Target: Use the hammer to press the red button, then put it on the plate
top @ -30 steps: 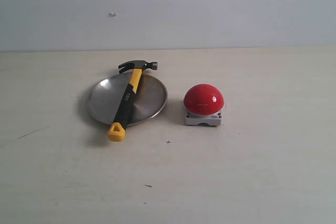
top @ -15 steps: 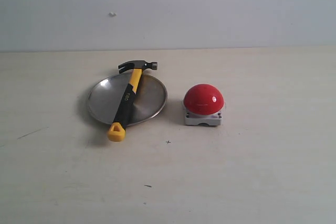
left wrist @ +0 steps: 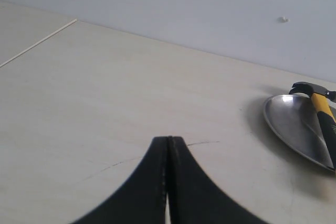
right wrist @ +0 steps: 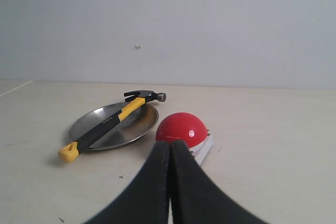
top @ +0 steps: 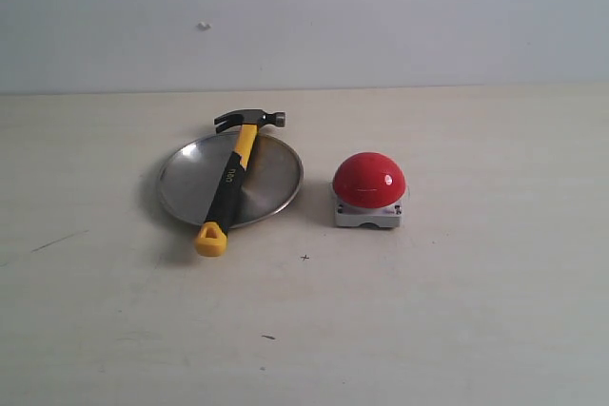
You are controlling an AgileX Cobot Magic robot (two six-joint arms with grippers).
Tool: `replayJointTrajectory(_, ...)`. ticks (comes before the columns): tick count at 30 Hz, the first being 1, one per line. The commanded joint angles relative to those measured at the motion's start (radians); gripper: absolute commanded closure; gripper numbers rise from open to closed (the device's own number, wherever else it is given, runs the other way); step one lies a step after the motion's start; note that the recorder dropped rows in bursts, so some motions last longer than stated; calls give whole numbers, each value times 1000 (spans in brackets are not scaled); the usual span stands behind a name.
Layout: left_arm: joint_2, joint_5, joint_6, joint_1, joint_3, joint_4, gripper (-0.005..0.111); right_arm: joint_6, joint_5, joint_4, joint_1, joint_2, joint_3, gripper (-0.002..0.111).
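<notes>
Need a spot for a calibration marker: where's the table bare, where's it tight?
Exterior view: bare table across the whole near strip in front of the plate and red button, plus wide patches left of the plate and right of the button. Tight: the hammer lies across the plate; the plate-to-button gap is narrow.

The left wrist view's edge cuts off the plate (left wrist: 293, 123) and the handle of the hammer (left wrist: 325, 116), and in the right wrist view the right gripper (right wrist: 170, 143) hides part of the red button (right wrist: 182, 127).
</notes>
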Motion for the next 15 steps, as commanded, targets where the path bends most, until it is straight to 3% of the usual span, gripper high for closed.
replayJointTrajectory(1, -6, 3, 4, 2, 4, 1, 107, -13, -20, -11, 3, 2, 5, 108)
replayJointTrajectory(5, -6, 3, 4, 2, 4, 1, 107, 43, -95, -100, 3, 2, 5, 108)
replayJointTrajectory(10, -6, 3, 4, 2, 4, 1, 107, 424, -131, -511, -26, -6, 5, 108)
replayJointTrajectory(15, -6, 3, 4, 2, 4, 1, 107, 478, -113, -562, -151, -6, 5, 108)
